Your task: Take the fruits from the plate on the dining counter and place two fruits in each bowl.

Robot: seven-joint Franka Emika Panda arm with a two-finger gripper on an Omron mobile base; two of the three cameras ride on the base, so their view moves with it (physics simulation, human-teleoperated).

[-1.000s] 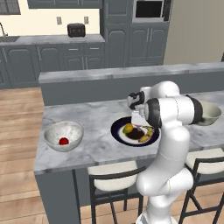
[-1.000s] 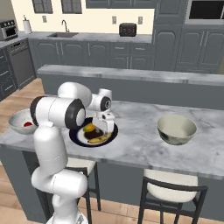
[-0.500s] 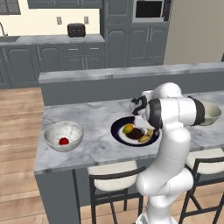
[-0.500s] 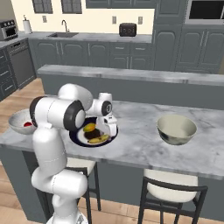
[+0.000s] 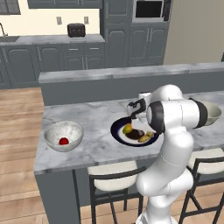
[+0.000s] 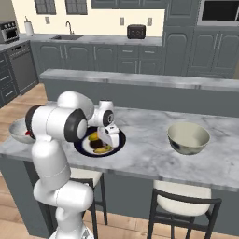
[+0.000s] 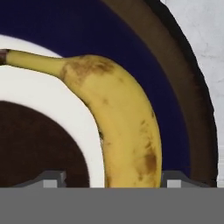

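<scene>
In the left base view the arm bends forward over the plate [image 5: 119, 132] on the dining counter [image 5: 92, 146], its wrist turned down and the gripper [image 5: 141, 131] low over the banana. A yellow-green fruit [image 5: 127, 129] and the banana [image 5: 146, 138] lie on the plate. Well to the plate's left, a white bowl [image 5: 64, 135] holds a red fruit [image 5: 64, 141].

In the right base view the hand points straight down at the plate [image 6: 119, 140]; a cream bowl [image 6: 188, 138] stands well to the plate's right.

In the hand view the banana [image 7: 122, 127] curves across the plate's [image 7: 175, 87] navy rim, its lower end between the two fingertips [image 7: 51, 178], which stand apart on either side. Whether they touch it I cannot tell.
</scene>
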